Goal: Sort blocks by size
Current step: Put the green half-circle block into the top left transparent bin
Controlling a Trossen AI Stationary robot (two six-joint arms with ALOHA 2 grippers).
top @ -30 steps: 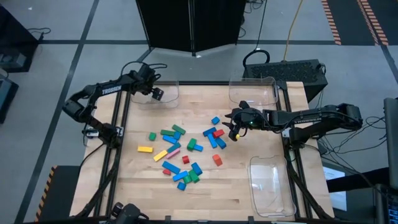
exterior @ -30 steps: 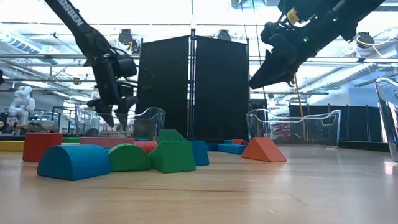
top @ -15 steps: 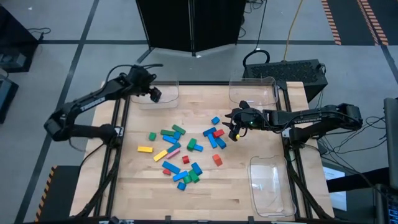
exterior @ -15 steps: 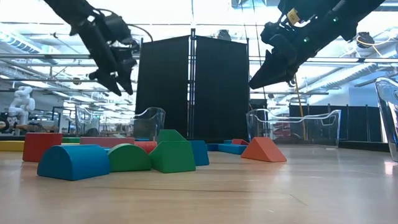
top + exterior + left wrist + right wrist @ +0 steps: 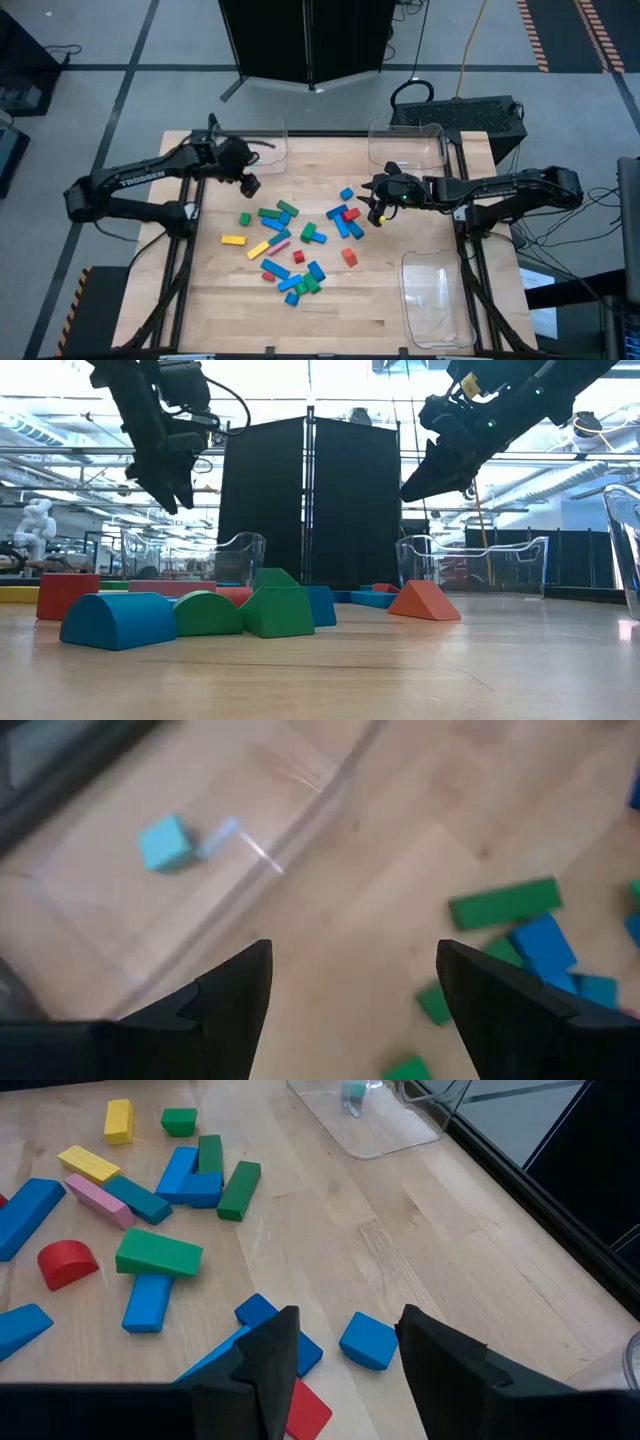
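Observation:
Several coloured blocks (image 5: 300,240) lie scattered on the wooden table's middle. One teal cube (image 5: 163,842) rests on the floor of the clear far-left tray (image 5: 262,152). My left gripper (image 5: 249,184) hovers open just near of that tray, high over the table (image 5: 170,485), with nothing between its fingers (image 5: 240,995). My right gripper (image 5: 377,213) hangs open above the right edge of the block pile. A blue cube (image 5: 368,1340) lies on the table below and ahead of its fingers.
A second clear tray (image 5: 407,147) stands at the far right and a third (image 5: 437,300) at the near right corner. A green bar (image 5: 503,903) and a blue block (image 5: 543,942) lie ahead of my left gripper. Bare wood lies along the near edge.
My left gripper has swung from over the far-left tray toward the table's near edge and the blocks, rising and rolling a little as it went. It stays open. My right gripper and the blocks have kept still.

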